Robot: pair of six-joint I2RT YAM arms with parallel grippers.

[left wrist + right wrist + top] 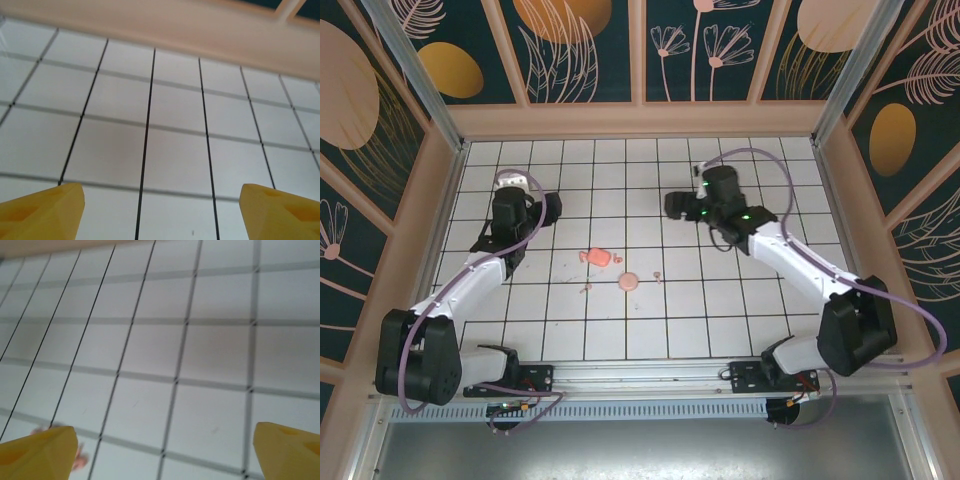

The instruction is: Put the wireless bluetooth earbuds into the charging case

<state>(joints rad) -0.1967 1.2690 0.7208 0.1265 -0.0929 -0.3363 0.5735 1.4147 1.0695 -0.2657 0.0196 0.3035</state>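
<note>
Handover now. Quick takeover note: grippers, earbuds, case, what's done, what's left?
Left gripper: open, empty.
Right gripper: open, empty.
Charging case: loose, left of and beyond the pink disc; lid state unclear.
One earbud lies left of the disc, the other earbud right of it.
Done: nothing inserted.
Left: pick up both earbuds and seat them in the case.
</note>
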